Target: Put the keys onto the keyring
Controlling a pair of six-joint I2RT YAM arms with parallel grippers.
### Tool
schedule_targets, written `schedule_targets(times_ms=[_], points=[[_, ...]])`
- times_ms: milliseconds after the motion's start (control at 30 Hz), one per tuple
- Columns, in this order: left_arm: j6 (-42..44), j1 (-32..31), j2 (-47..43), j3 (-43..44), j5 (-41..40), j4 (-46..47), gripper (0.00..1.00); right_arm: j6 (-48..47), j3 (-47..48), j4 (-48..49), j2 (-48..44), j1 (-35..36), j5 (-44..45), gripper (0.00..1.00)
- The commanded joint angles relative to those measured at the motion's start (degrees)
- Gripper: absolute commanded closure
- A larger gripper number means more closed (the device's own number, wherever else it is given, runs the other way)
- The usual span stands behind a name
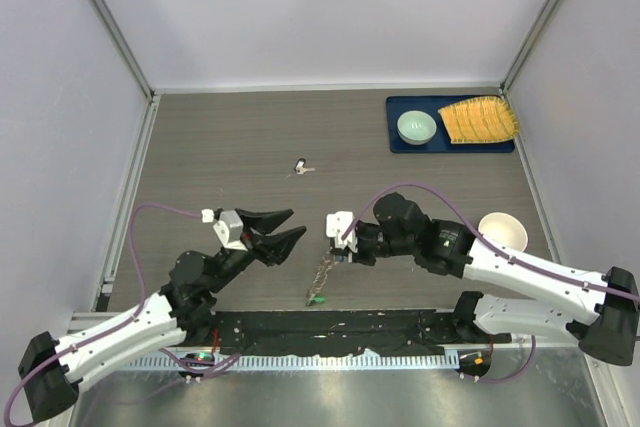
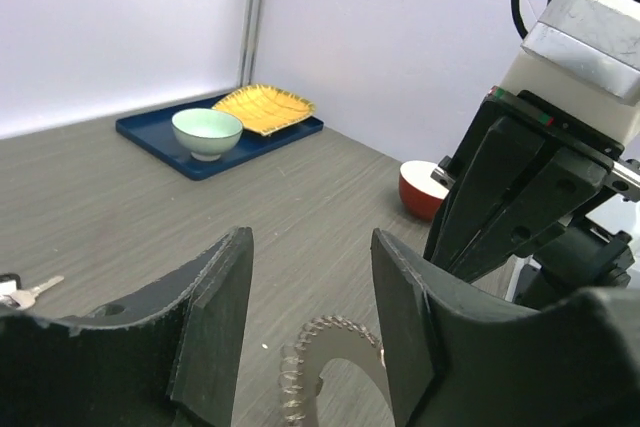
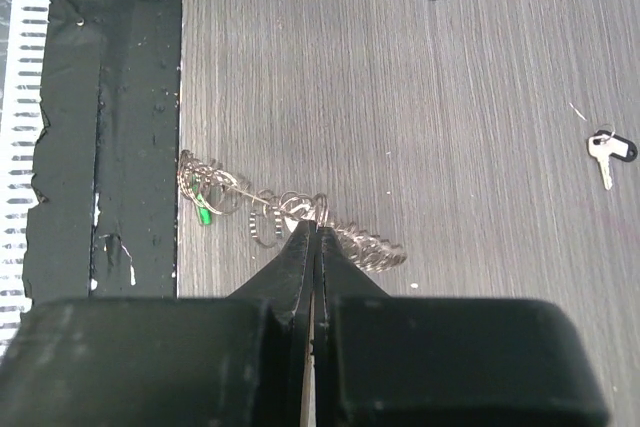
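So the right gripper (image 3: pixel 312 232) is pinched shut on the keyring (image 3: pixel 290 212), and the green key (image 3: pixel 203 209) looks already strung on it. The left gripper (image 1: pixel 295 223) sits just beside it, jaws apart, empty. My guess is it goes next for the keyring, the other key (image 1: pixel 301 167) lying well apart on the grey wood-grain table (image 1: pixel 220 147), with plain white walls (image 1: pixel 330 7) around

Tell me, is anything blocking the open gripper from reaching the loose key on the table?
No, nothing visible. Only table lies between the left gripper and the key; the keyring hangs aside in the right gripper.
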Motion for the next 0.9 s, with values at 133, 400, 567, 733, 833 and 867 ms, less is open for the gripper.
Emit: schedule_targets(times_ms=[133, 400, 567, 733, 833, 867], points=[[7.06, 2.33, 9.24, 9.11, 12.44, -11.66, 0.43, -5.78, 10.63, -9.48, 2.68, 0.26, -0.85, 0.99], [10.57, 6.82, 17.96, 7.99, 29.67, -2.98, 0.41, -6.84, 13.18, -13.16, 3.04, 0.17, -1.29, 0.99], [14.19, 8.49, 20.07, 8.24, 37.85, -1.22, 0.39, -7.89, 14.68, -16.33, 3.74, 0.17, -2.79, 0.99], [14.71, 9.46, 25.16, 11.05, 45.76, 0.82, 0.41, -9.12, 16.17, -18.53, 4.36, 0.17, -3.49, 0.99], [14.63, 9.72, 28.85, 13.25, 48.23, 0.64, 0.46, -9.39, 16.79, -18.97, 4.62, 0.17, -3.93, 0.99], [14.45, 9.72, 30.08, 13.95, 48.75, 0.72, 0.49, -9.39, 16.79, -18.8, 4.62, 0.17, -4.02, 0.99]])
